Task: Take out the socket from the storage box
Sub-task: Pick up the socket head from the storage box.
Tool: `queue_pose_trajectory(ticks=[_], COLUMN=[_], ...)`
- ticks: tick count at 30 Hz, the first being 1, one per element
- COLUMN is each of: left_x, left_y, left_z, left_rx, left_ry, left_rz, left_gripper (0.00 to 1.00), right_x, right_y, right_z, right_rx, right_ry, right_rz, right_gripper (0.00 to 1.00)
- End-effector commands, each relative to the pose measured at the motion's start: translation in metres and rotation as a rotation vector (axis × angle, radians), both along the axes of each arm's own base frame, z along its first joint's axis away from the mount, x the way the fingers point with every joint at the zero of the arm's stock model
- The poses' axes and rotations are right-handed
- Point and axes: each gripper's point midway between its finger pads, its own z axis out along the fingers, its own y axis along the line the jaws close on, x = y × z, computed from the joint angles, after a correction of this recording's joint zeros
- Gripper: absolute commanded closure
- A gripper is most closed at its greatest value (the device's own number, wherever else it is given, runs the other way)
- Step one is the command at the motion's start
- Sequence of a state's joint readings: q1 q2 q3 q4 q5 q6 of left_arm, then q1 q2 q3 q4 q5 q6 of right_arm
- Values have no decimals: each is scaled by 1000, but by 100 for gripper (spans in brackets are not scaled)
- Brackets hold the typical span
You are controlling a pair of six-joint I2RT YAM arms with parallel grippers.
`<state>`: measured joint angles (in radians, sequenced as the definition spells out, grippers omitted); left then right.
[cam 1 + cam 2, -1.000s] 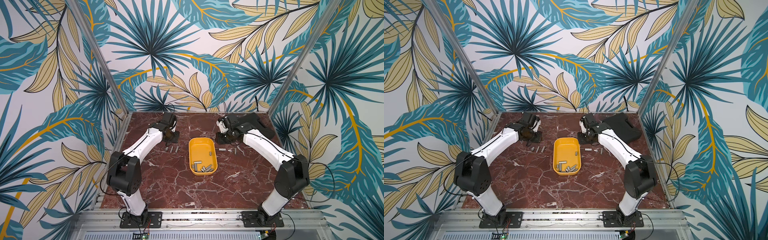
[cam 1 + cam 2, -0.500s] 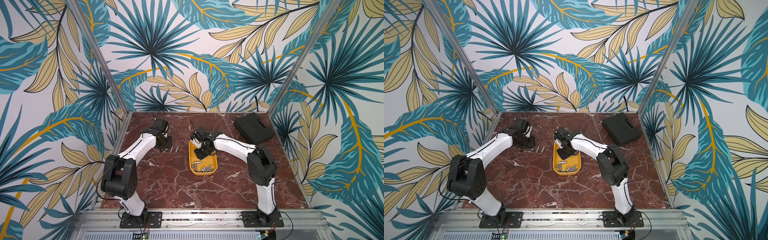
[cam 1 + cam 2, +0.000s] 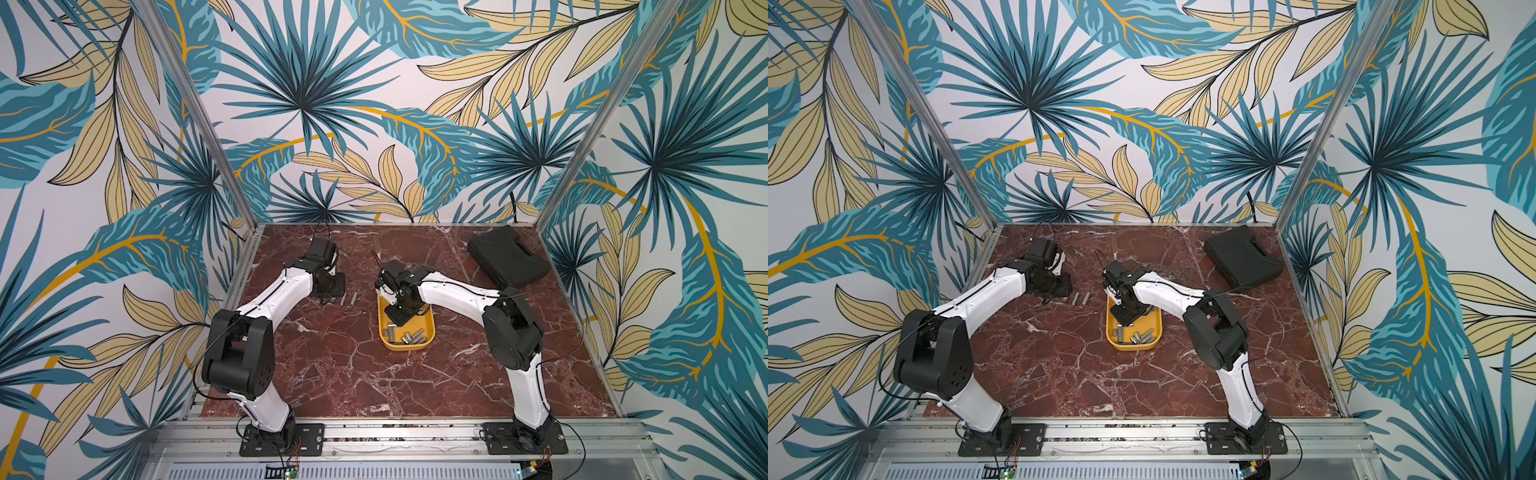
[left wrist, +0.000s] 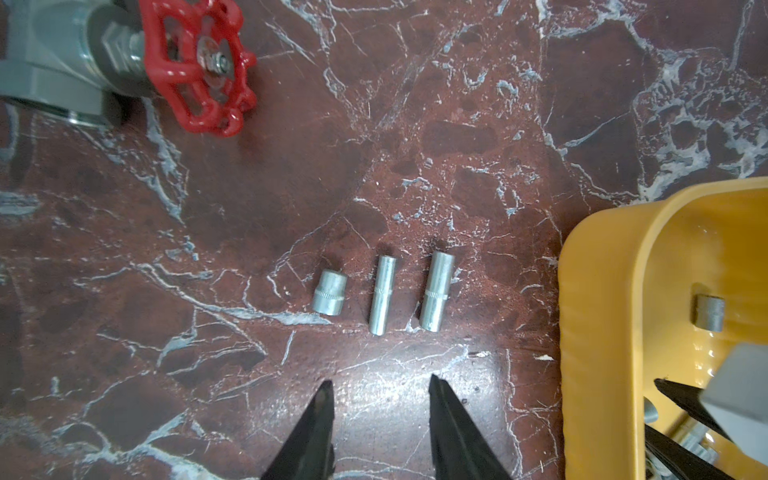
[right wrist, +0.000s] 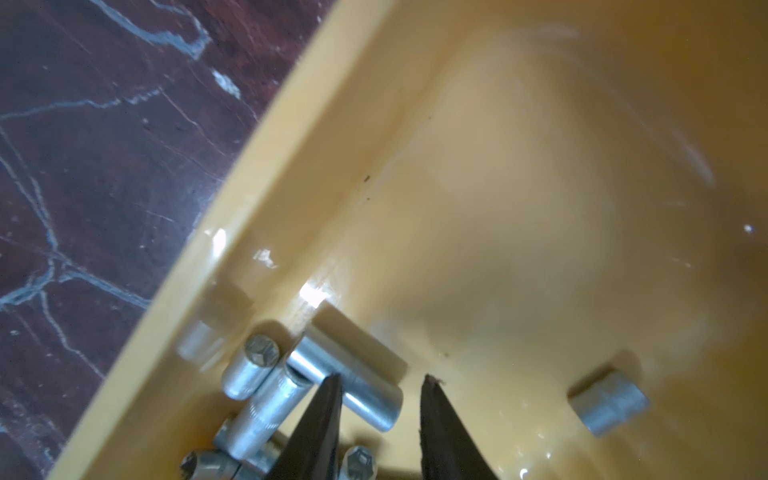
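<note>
Right wrist view: the right gripper (image 5: 381, 379) hangs inside the storage box (image 5: 257, 174), close above its floor. Its jaws are spread and pinch nothing. A long socket (image 5: 368, 392) lies on its side on the box floor, slanted across the jaw line. One black fingertip (image 5: 328, 407) overlaps its barrel, and its end lies in the gap between the jaws. A strip of yellow floor shows between that end and the opposite fingertip. Whether the overlapping fingertip touches the barrel cannot be told. A heap of further sockets (image 5: 253, 399) lies against the box wall, touching the long socket. A short socket (image 5: 609, 401) lies alone on the box floor, well apart from the heap and outside the jaws.

Left wrist view: the left gripper (image 4: 380, 384) hangs over the marble table (image 4: 166, 249), outside the storage box and beside its long wall. Its jaws are spread, with bare table between them. A row of three sockets (image 4: 382, 295) lies on the table just ahead of the fingertips, parallel and apart from one another, beside the box. A red valve handwheel (image 4: 197, 66) lies farther from the box than the row.

In a top view, a black case (image 3: 509, 255) lies well apart from the box on the right arm's side.
</note>
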<state>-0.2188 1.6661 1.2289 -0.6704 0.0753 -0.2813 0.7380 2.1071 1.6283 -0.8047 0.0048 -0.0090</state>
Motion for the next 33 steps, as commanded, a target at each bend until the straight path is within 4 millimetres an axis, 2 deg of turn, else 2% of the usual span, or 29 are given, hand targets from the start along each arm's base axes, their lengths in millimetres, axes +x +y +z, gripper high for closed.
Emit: queue_pose_trajectory(ticks=[1, 7, 16, 20, 23, 26, 30, 33], left_x=[-2, -3, -5, -5, -5, -6, -7, -7], left_y=[0, 0, 1, -1, -1, 0, 0, 0], left_z=[1, 0, -1, -1, 0, 0, 0, 2], left_rx=[-19, -25, -27, -37, -38, -33, -33, -34], left_ry=[-8, -6, -7, -9, -8, -7, -7, -9], left_rz=[8, 11, 16, 14, 14, 15, 15, 16], left_gripper=[59, 59, 59, 59, 59, 59, 59, 59], right_x=[-8, -11, -28, -30, -27, -18, -3, 6], right_y=[-9, -8, -10, -13, -15, -21, -26, -26], right_z=[-13, -19, -9, -14, -19, -21, -12, 1], right_rx=[-63, -58, -19, -32, -53, -88, -107, -93], right_ry=[24, 39, 59, 67, 62, 28, -53, -106], right_rz=[21, 18, 67, 65, 48, 5, -60, -83], right_gripper=[66, 66, 66, 66, 67, 76, 87, 89])
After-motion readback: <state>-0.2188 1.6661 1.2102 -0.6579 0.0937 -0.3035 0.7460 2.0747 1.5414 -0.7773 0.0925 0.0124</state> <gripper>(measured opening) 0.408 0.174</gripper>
